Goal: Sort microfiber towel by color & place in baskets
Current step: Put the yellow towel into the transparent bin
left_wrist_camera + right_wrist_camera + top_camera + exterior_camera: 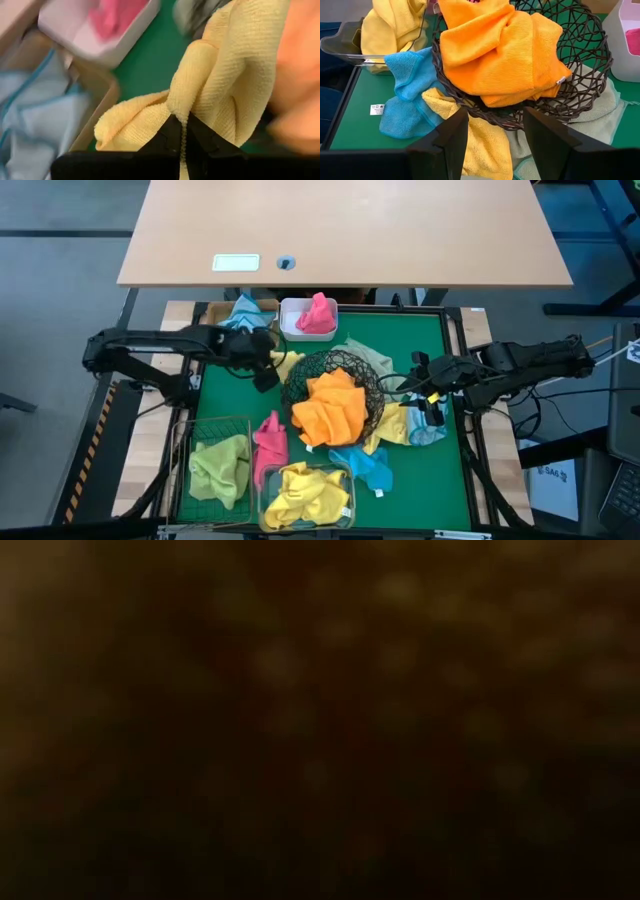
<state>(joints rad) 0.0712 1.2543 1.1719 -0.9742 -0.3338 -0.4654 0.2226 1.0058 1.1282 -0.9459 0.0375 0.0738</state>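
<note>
My left gripper (268, 370) is shut on a pale yellow towel (286, 361) between the tan tray (262, 306), which holds a light blue towel, and the black wire bowl (368, 379), which holds an orange towel (330, 408). My right gripper (430, 412) is open over a yellow towel (482, 142) and a pale one at the bowl's right side. The white tub (291, 313) holds a pink towel, the green wire-mesh basket (196, 432) a green one, and the clear box (346, 485) a yellow one. A pink towel (270, 442) and a blue towel (366, 466) lie on the mat. The low view is dark. My left gripper pinches a bunched fold (183, 116) of the pale yellow towel between its two fingertips (169, 135), several layers together. It comes at the towel from the table's left. The rest of the towel spreads beyond the fingers toward the wire bowl; whether it is lifted clear cannot be told.
A pale green towel (375, 358) lies under the bowl's far right rim. The green mat (420, 340) has bare room at its far right corner and along its right edge. A wooden desk (340, 230) stands beyond the far edge.
</note>
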